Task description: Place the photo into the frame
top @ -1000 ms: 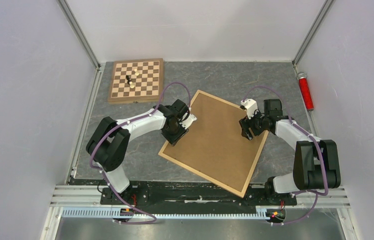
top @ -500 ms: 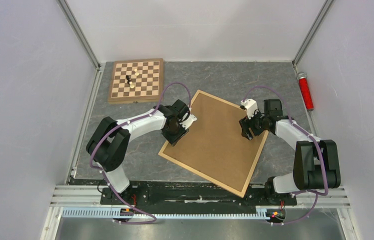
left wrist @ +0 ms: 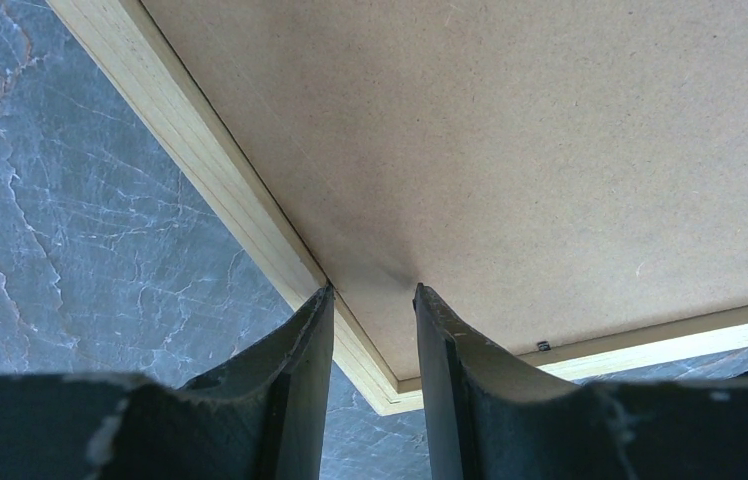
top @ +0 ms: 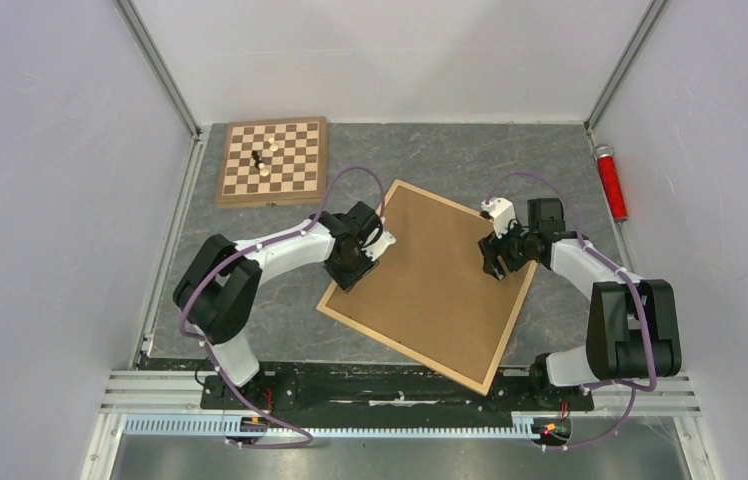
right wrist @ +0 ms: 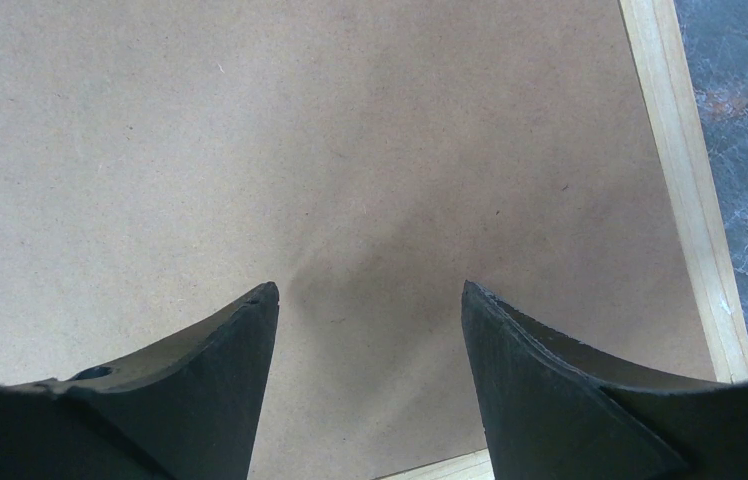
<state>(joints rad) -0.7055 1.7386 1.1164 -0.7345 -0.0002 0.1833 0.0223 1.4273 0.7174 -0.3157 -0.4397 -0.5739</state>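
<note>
left wrist: left gripper was seen narrowly parted at edge of frame, nothing gripped | right wrist: right gripper was spread wide over brown backing board | top view only: frame was shown whole, laid slanted on table

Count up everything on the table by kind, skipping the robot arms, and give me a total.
picture frame: 1
chessboard: 1
chess pieces: 3
red cylinder: 1
Total: 6
</note>
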